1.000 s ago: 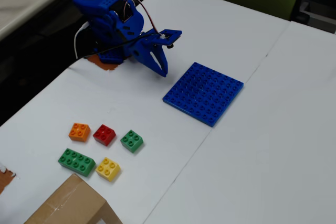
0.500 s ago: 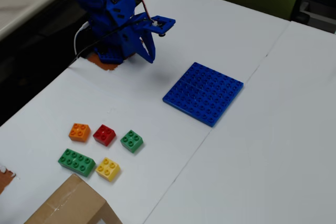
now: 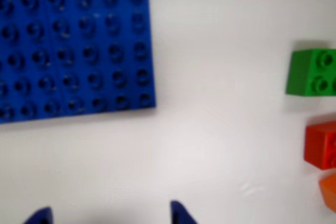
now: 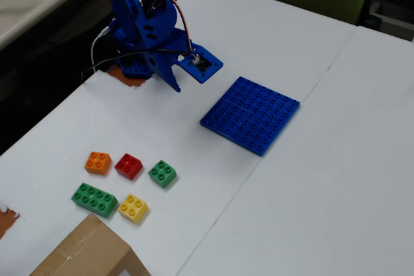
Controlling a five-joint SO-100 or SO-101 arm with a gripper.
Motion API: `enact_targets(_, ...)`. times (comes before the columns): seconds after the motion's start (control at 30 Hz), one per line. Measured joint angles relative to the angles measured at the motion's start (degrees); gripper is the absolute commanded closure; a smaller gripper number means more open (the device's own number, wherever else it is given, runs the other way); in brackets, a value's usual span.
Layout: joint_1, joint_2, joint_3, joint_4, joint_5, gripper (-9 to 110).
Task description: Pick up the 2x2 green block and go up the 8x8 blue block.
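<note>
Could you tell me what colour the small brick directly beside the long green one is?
Yellow, clearest in the fixed view.

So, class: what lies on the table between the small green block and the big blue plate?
Nothing: in the fixed view, only bare white table separates the 2x2 green block from the 8x8 blue block.

We are seeing a deep blue 8x8 blue block [image 4: 250, 115], its face patterned with an even grid of round studs, lying on a plain white table [image 4: 336, 179]. The 2x2 green block [image 4: 162, 173] is showing bright green beside a red brick [image 4: 129, 165], an orange brick [image 4: 98, 162], a yellow brick [image 4: 133, 207] and a longer green brick [image 4: 94, 199]. The arm [image 4: 145, 24] is showing solid blue, and the box corner [image 4: 87, 253] is looking tan.
</note>
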Motion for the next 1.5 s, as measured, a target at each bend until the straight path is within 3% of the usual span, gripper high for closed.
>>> enact_targets(0.13, 5.1, -10.81, -10.46, 1.49, 0.09, 66)
enact_targets(0.47, 14.59, -25.4, -13.1, -14.94, -11.6, 65)
enact_targets(0.73, 18.81, -45.7, -48.69, 6.42, -18.11, 64)
enact_targets(1.5, 23.73, -63.02, -65.48, 0.35, -29.79, 64)
